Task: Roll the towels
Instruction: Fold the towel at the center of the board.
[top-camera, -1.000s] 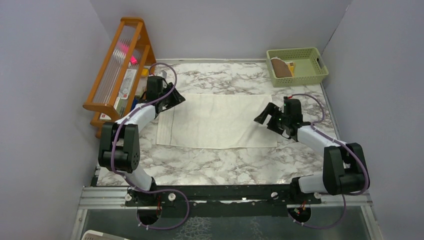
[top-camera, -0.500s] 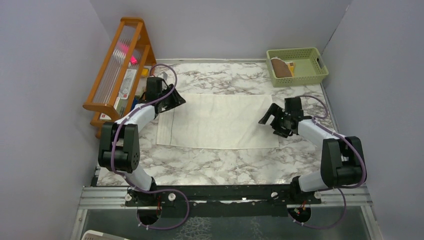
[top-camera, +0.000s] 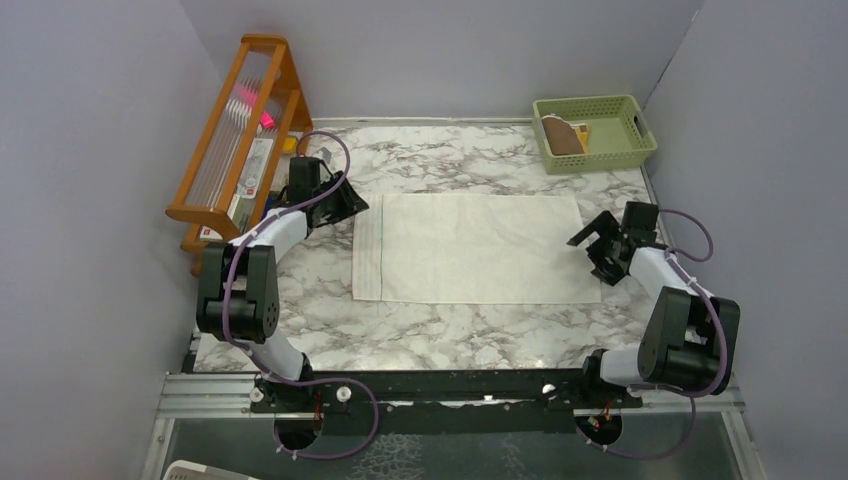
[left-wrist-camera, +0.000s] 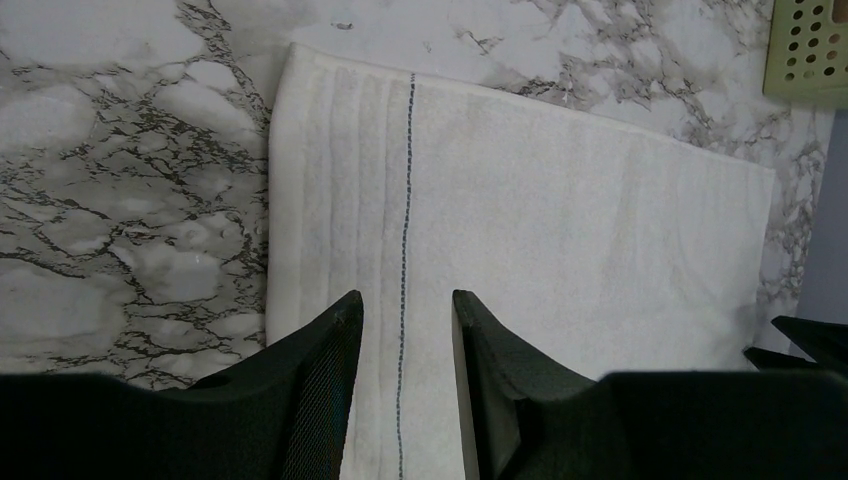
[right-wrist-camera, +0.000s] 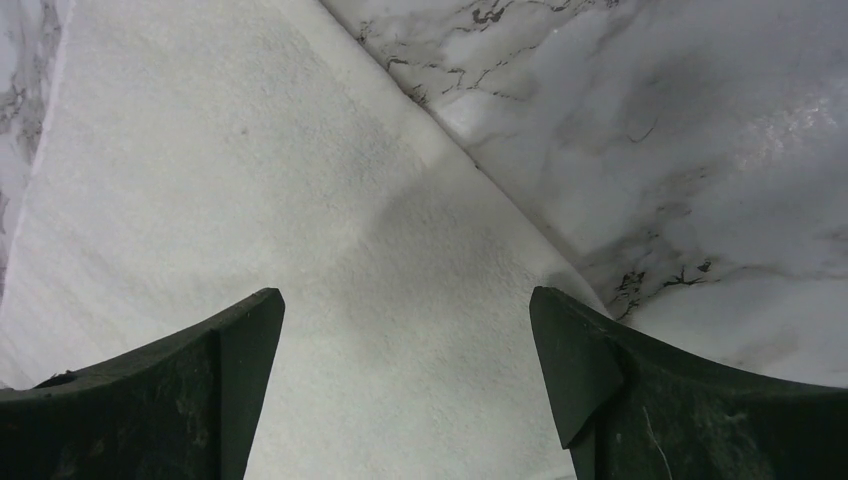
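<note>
The cream towel (top-camera: 478, 248) lies flat and spread out on the marble table (top-camera: 450, 330). My left gripper (top-camera: 352, 203) is open and empty over the towel's far left corner. In the left wrist view its jaws (left-wrist-camera: 405, 300) straddle a dark stitched line on the towel (left-wrist-camera: 580, 230). My right gripper (top-camera: 592, 246) is wide open at the towel's right edge. In the right wrist view it (right-wrist-camera: 405, 310) is low over the cloth (right-wrist-camera: 250, 200) near a corner. The brown towel (top-camera: 563, 135) lies in the green basket.
A green plastic basket (top-camera: 612, 150) stands at the back right. A wooden rack (top-camera: 235, 130) with items stands along the left wall next to my left arm. Grey walls close in the table on three sides.
The cream towel has slid to the right by about a hand's width. My right gripper has moved right with it. My left gripper has barely moved.
</note>
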